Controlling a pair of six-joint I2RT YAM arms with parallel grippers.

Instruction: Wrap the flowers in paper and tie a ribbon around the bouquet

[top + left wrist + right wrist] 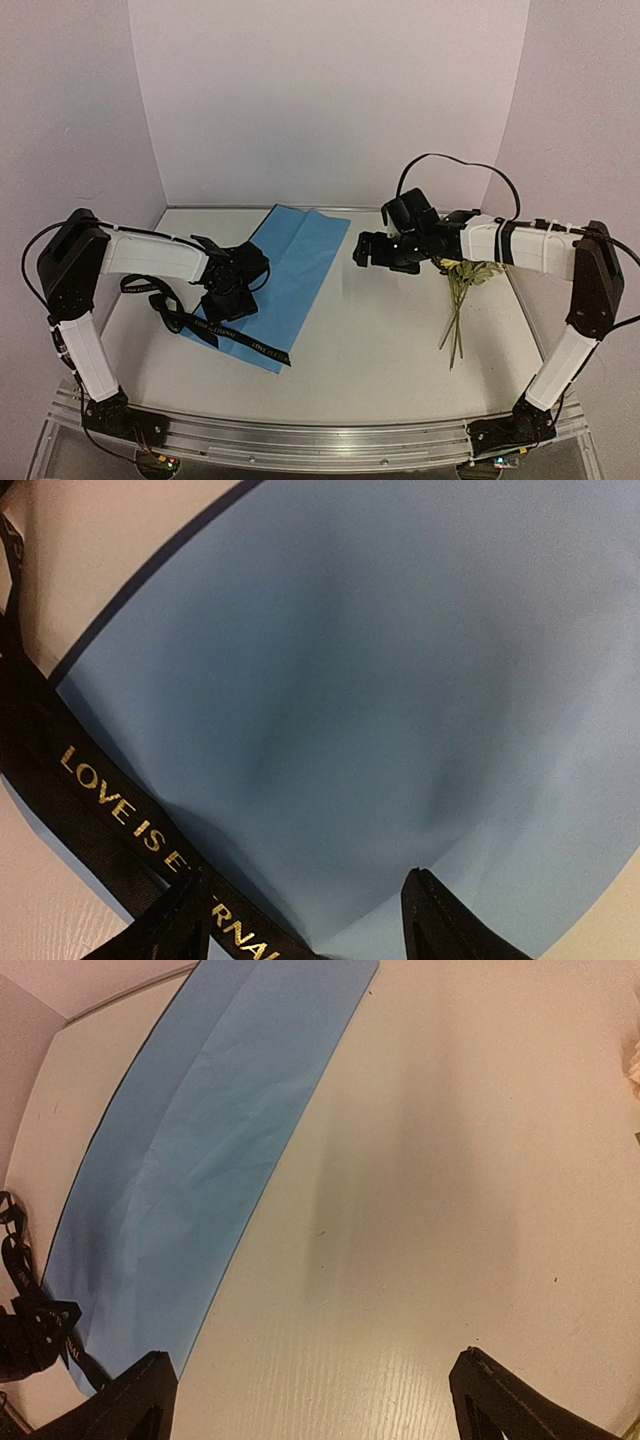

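The paper (295, 262) lies flat on the left half of the table, light blue face up, and it fills the left wrist view (380, 680) with a navy edge showing. The black ribbon (235, 337) crosses its near corner and loops off to the left; gold lettering on the ribbon (110, 800) reads in the left wrist view. My left gripper (226, 300) (310, 920) hovers open low over that corner, one finger (180, 920) above the ribbon. The flowers (460, 300) lie bare at the right, apart from the paper, so no bouquet shows. My right gripper (366, 250) (310, 1390) hangs open over bare table.
The white table (370, 340) is walled by pale panels at the back and both sides. In the right wrist view the paper (200, 1160) runs along the left, the ribbon (30, 1310) lies at the lower left, and a pale bloom (633, 1060) shows at the right edge.
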